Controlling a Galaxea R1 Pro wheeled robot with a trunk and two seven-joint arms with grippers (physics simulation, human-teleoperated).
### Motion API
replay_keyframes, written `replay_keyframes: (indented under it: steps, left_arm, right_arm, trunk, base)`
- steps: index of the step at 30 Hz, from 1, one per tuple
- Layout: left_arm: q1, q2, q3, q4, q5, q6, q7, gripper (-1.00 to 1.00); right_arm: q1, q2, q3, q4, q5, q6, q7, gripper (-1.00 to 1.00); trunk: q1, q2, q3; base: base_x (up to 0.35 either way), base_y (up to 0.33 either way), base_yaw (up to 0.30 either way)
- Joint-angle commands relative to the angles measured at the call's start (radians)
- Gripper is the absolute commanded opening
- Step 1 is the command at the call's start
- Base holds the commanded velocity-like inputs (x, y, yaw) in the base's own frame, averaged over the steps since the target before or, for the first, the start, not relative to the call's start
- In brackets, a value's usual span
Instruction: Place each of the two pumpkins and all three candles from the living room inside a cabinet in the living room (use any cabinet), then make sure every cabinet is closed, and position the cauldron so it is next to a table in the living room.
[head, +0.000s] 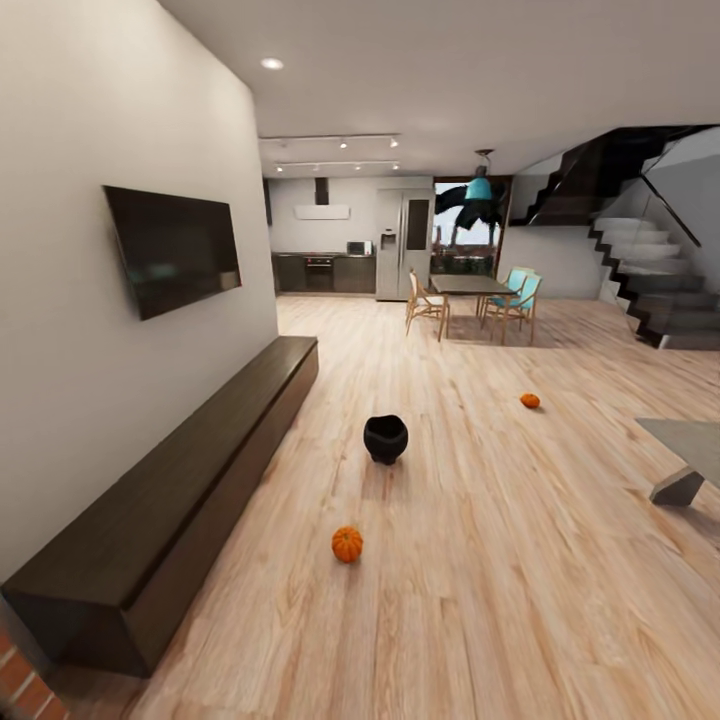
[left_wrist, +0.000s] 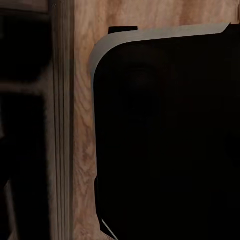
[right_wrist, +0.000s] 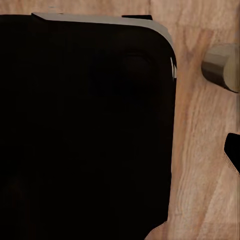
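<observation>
We see two pumpkins on the wood floor: the near pumpkin (head: 347, 544) lies a little out from the long dark cabinet (head: 170, 490) along the left wall, and the far pumpkin (head: 530, 400) sits well apart, toward the dining set. Between them stands the black cauldron (head: 385, 438), upright on open floor. We judge the pumpkins to be light, firm and rounded, so they may roll under a glancing touch; we would take each across its ribbed flanks rather than by the short stem. The cauldron looks heavier and smooth, and its flared rim seems the best place to hold. The cabinet's fronts look shut and have no handles, so opening one may be awkward. A grey bench (head: 690, 440) stands at the right edge, a likely partner for the cauldron. Nothing blocks the way to the near pumpkin. We spot no candles in the head view. Both wrist views face a dark rounded body over floorboards, and we cannot tell how either arm's jaws stand.
</observation>
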Motion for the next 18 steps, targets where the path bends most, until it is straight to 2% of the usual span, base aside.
replay_keyframes:
  steps: [1, 6, 14, 18]
  left_arm:
    - [0.0, 0.0, -0.001, 0.0, -0.001, -0.003, 0.0, 1.0]
    - [0.0, 0.001, -0.001, 0.0, -0.001, -0.003, 0.0, 1.0]
    - [0.0, 0.001, -0.001, 0.0, -0.001, -0.003, 0.0, 1.0]
    - [0.0, 0.0, -0.001, 0.0, -0.001, -0.003, 0.0, 1.0]
  right_arm:
    - [-0.001, 0.0, 0.0, 0.001, -0.001, -0.004, 0.001, 1.0]
    - [-0.001, 0.0, -0.001, 0.001, -0.001, -0.004, 0.001, 1.0]
    - [-0.001, 0.0, -0.001, 0.001, -0.001, -0.004, 0.001, 1.0]
    - [-0.001, 0.0, -0.002, 0.001, -0.001, -0.004, 0.001, 1.0]
  trunk:
    - [0.0, 0.0, -0.001]
    - [0.0, 0.0, -0.001]
    - [0.0, 0.0, -0.001]
    - [0.0, 0.0, -0.001]
  base:
    - [0.284, -0.018, -0.128]
    - [0.284, -0.006, -0.194]
    - [0.284, 0.0, -0.046]
    - [0.284, 0.0, -0.165]
